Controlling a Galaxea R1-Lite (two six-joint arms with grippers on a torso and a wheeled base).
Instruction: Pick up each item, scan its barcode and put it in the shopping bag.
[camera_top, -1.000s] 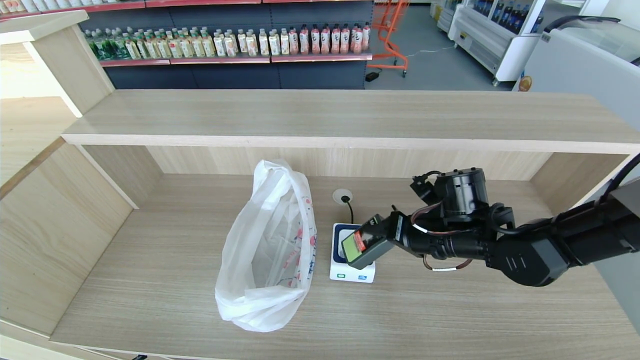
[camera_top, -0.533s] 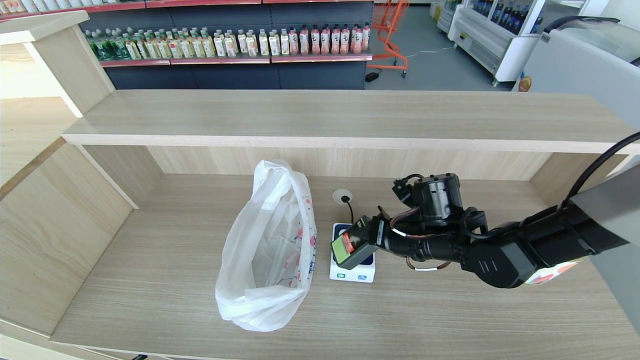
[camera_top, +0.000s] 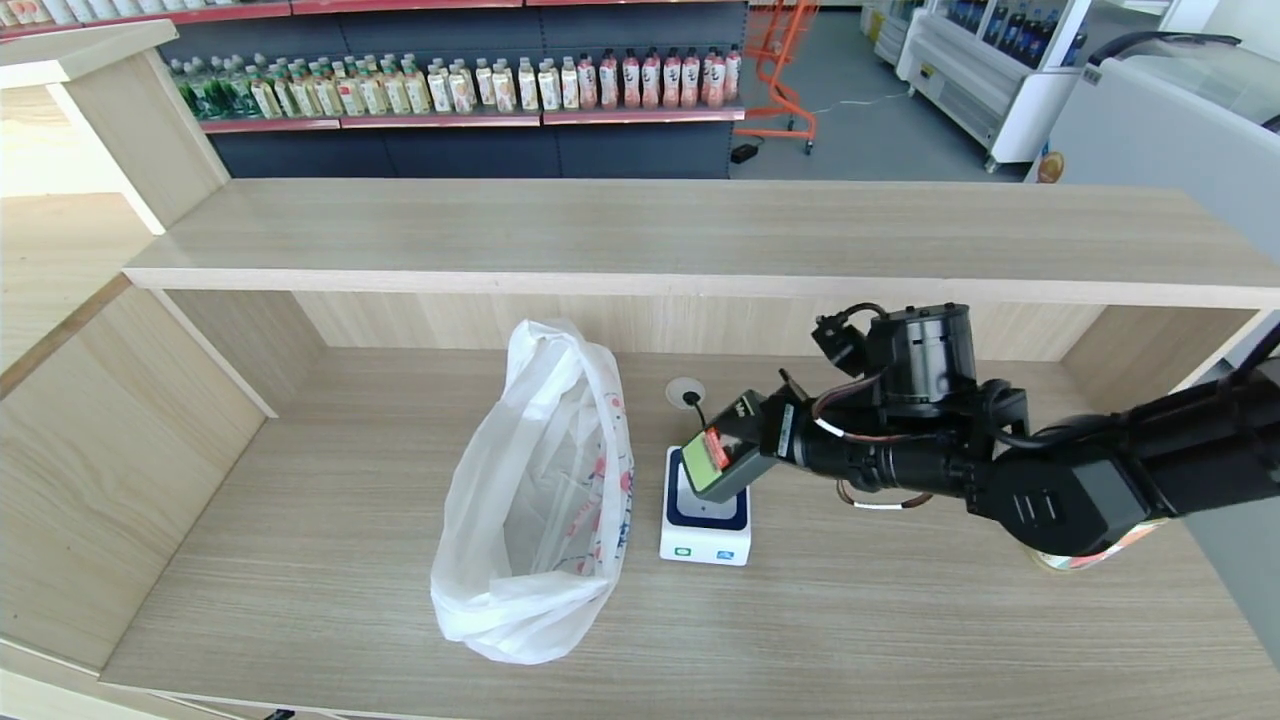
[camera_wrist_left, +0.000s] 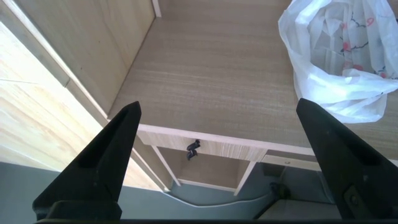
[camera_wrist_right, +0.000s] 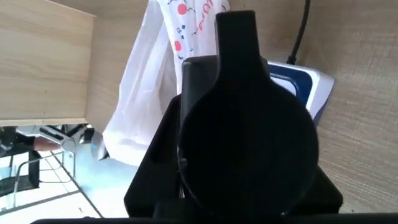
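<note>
Holding a dark box (camera_top: 708, 462) with a green-and-red face, the right gripper (camera_top: 735, 450) is clamped on it, tilted, just above the blue-topped white scanner (camera_top: 705, 540) on the counter (camera_top: 850, 620). Open white shopping bag (camera_top: 540, 500) stands just beside the scanner, on the robot's left. The left gripper (camera_wrist_left: 217, 124) hangs over the counter's near edge, fingers spread wide.

I see the shopping bag (camera_top: 535, 500) standing on the counter (camera_top: 850, 630), with the barcode scanner (camera_top: 705, 538) just beside it on its right. My right gripper (camera_top: 735, 452) holds a small pack (camera_top: 708, 466) above the scanner. The cable port (camera_top: 685, 392) lies behind the scanner.
</note>
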